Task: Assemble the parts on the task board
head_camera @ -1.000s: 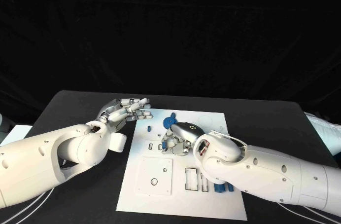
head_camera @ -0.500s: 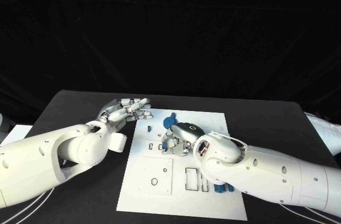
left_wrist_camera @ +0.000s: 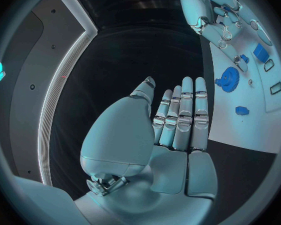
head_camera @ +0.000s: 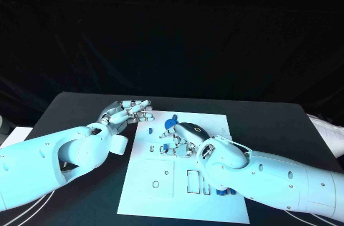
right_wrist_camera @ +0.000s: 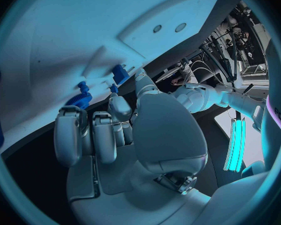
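Observation:
The white task board (head_camera: 215,121) lies in the middle of the black table. My right hand (head_camera: 183,135) hovers low over its upper middle, fingers curled down, and has let go of a small blue part (head_camera: 166,147) at the board's slots; the same small blue part (right_wrist_camera: 113,88) sits at its fingertips in the right wrist view. Just beyond that hand stands a blue gear (head_camera: 170,122), also seen as the gear (left_wrist_camera: 228,76) from the left wrist. My left hand (head_camera: 129,113) floats at the board's far left corner with straight fingers (left_wrist_camera: 181,117) and holds nothing.
A tiny blue piece (head_camera: 150,130) lies near the board's left edge. Several blue parts (head_camera: 223,190) sit by the slots at the board's near right, partly behind my right forearm. A square cover plate (head_camera: 156,175) takes up the near left of the board.

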Motion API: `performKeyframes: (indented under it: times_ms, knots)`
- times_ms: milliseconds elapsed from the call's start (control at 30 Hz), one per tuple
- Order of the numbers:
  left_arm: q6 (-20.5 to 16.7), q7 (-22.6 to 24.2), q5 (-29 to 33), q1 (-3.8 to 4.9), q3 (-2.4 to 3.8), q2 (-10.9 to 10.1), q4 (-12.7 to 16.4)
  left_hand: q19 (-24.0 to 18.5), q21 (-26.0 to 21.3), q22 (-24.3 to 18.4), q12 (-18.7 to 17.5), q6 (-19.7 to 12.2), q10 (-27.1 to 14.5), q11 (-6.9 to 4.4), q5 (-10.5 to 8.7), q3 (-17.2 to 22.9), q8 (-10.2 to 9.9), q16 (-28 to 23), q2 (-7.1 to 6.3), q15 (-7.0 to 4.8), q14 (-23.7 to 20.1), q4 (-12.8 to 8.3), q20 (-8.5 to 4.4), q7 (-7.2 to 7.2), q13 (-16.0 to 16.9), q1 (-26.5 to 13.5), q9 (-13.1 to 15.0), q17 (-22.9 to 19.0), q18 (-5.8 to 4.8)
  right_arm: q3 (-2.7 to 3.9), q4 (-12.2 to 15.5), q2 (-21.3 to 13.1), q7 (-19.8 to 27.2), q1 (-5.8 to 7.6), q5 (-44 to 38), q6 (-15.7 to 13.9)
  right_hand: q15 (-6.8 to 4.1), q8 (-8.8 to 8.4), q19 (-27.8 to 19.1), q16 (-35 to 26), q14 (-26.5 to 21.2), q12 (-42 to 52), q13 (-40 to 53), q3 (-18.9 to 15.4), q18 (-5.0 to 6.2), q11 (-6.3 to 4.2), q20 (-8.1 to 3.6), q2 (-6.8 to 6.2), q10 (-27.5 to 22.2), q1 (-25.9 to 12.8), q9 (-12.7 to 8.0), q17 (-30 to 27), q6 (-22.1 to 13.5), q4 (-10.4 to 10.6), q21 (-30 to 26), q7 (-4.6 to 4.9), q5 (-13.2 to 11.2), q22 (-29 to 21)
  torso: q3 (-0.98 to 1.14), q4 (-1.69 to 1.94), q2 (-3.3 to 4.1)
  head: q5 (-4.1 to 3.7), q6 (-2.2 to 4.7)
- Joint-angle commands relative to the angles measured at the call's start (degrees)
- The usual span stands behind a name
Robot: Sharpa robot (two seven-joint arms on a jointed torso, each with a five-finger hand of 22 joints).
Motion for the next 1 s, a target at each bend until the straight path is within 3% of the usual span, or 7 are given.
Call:
performKeyframes:
  times_ms: [33, 433, 567, 600, 633, 800, 1000]
  knots:
    - [1.4, -0.3, -0.1, 0.02, -0.01, 0.1, -0.2, 1.5, 0.7, 0.2, -0.2, 0.7, 0.7, -0.28, -0.18, 0.0, -0.1, 0.7, 0.78, -0.55, 1.9, -0.4, -0.53, -0.16, 0.0, -0.1, 0.1, 0.7, 0.84, 0.44, 1.3, -1.3, 11.4, 0.22, 6.8, -4.1, 0.58, 0.13, -0.2, -0.3, 5.3, 0.0, -0.1, 0.0, 0.12, 0.18, 0.56, 0.19, 0.1, 0.7, 0.1, 12.1, -0.6, 0.5, -0.4, 0.13, 0.6, -0.3, 0.0, -0.09, -0.07, 0.1, 0.11]
    - [2.8, -9.8, -8.4, -0.06, -0.1, 0.4, -1.1, 13.6, 10.0, 4.7, 2.5, 3.1, 10.4, -4.26, -0.06, 1.2, -0.1, 13.8, 0.28, -5.54, 18.0, -0.1, -5.52, -2.87, 1.6, -0.5, 0.2, 11.8, 0.84, 1.84, 6.0, -12.1, 23.6, 6.11, 29.8, 5.2, 0.59, 0.6, -0.9, -0.6, 5.1, -0.9, -1.4, -0.8, 0.39, 0.12, 0.64, 2.13, -1.3, 3.1, 0.2, 11.8, -0.1, 0.1, -1.3, 0.04, 4.5, -1.7, 0.47, -0.53, -0.62, 0.58, 0.37]
    - [5.7, -22.3, -16.7, 0.01, -0.08, 0.4, -1.0, 21.5, 24.9, 17.8, 9.4, 5.2, 17.7, -6.8, -0.18, 1.5, 0.9, 64.6, -0.26, -7.98, 20.4, 1.1, -8.13, -5.62, 6.8, -2.0, 0.7, 59.0, -0.62, 1.89, 4.8, -15.3, 24.7, 8.13, 38.6, 5.6, 0.4, 0.91, -0.8, -0.6, 5.1, -0.1, -1.1, -0.7, 0.38, -0.11, 0.48, 3.02, -0.9, 3.9, 0.3, 11.7, 0.6, -0.3, -1.3, -0.18, 5.0, -1.6, 0.69, -0.83, -1.15, 0.77, 0.33]
    - [7.8, -29.5, -21.9, 0.18, -0.06, 0.3, -0.8, 26.3, 43.8, 41.7, 13.9, 6.7, 20.5, -7.52, -0.56, 1.2, 2.0, 77.4, 1.45, -8.24, 21.2, 3.4, -8.87, -5.82, 10.1, -5.0, 1.2, 73.3, -3.74, 1.9, 4.0, -16.6, 25.2, 8.91, 42.1, 5.4, 0.33, 0.94, -0.8, -0.6, 5.1, 0.0, -1.1, -0.8, 0.37, -0.17, 0.4, 3.3, -0.8, 4.2, 0.3, 11.8, 0.7, -0.5, -1.3, -0.24, 5.6, -1.6, 0.78, -0.88, -1.35, 0.89, 0.32]
    - [9.3, -33.5, -25.2, 0.31, -0.04, 0.3, -0.7, 27.1, 49.3, 47.6, 22.2, 6.6, 19.9, -8.79, -0.32, 0.9, 2.9, 80.0, 1.42, -9.16, 21.4, 4.4, -9.19, -7.04, 17.7, -5.7, 1.8, 76.4, -4.63, 1.91, 3.6, -17.3, 25.4, 9.31, 43.6, 5.2, 0.3, 0.95, -0.8, -0.7, 5.1, 0.1, -1.1, -0.8, 0.38, -0.2, 0.37, 3.44, -0.7, 4.3, 0.3, 11.7, 0.8, -0.6, -1.3, -0.26, 5.8, -1.6, 0.93, -0.99, -1.52, 1.08, 0.2]
    - [15.1, -47.1, -38.1, 1.81, 0.02, 1.2, -0.5, 25.0, 56.6, 55.9, 49.0, 6.6, 15.2, -9.13, -0.91, -2.2, 8.1, 81.0, 1.33, -8.78, 21.5, 6.0, -9.79, -7.3, 44.2, -10.1, 4.8, 77.7, -5.19, 1.92, 2.5, -19.4, 26.0, 10.28, 47.2, 4.1, 0.28, 0.96, -0.9, -0.8, 5.1, -0.1, -1.3, -0.8, 0.44, -0.22, 0.34, 3.53, -0.8, 4.3, 0.3, 11.5, 0.9, -0.6, -1.4, -0.27, 6.0, -1.9, 1.58, -1.21, -1.97, 1.62, 0.17]
    - [19.3, -55.7, -49.2, 4.28, 0.04, 3.8, -1.8, 27.2, 66.0, 69.8, 62.9, 5.3, 14.9, -9.39, -1.5, -6.4, 16.3, 81.0, 2.0, -9.73, 21.5, 7.9, -9.9, -8.42, 58.5, -13.0, 10.8, 77.7, -7.0, 1.91, 2.2, -20.3, 26.0, 10.61, 47.3, 3.5, 0.27, 0.96, -1.0, -1.1, 5.0, -0.3, -1.5, -0.8, 0.5, -0.22, 0.34, 3.55, -0.9, 4.3, 0.3, 11.2, 0.9, -0.6, -1.6, -0.27, 6.0, -2.2, 2.07, -1.31, -2.35, 2.34, -0.18]
